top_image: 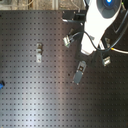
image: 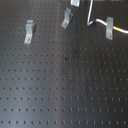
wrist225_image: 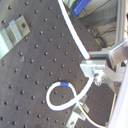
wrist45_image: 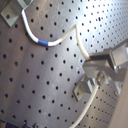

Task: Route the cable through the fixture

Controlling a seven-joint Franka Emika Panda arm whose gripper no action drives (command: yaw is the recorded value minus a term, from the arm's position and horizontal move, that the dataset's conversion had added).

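The white cable (image: pixel 99 21) comes down from the top edge of the first exterior view, bends at its blue band (image: pixel 91 22) and runs right through a metal clip (image: pixel 109 27). Its yellow band (image: pixel 116 31) lies just past that clip. In both wrist views my gripper (wrist45_image: pixel 90 62) (wrist225_image: pixel 93 66) is shut on the cable. The cable loops below the gripper, and the blue band (wrist225_image: pixel 63 84) (wrist45_image: pixel 44 43) sits on the loop. In the second exterior view the white arm (top_image: pixel 97 22) reaches over the board, with the gripper (top_image: pixel 80 71) under it. The gripper is out of the first exterior view.
Three more metal clips (image: pixel 30 31) (image: pixel 66 18) (image: pixel 75 3) stand on the black perforated board (image: pixel 60 90). The second exterior view shows clips (top_image: pixel 39 51) (top_image: pixel 70 37) (top_image: pixel 106 60) and a blue object (top_image: pixel 1 84) at its left edge.
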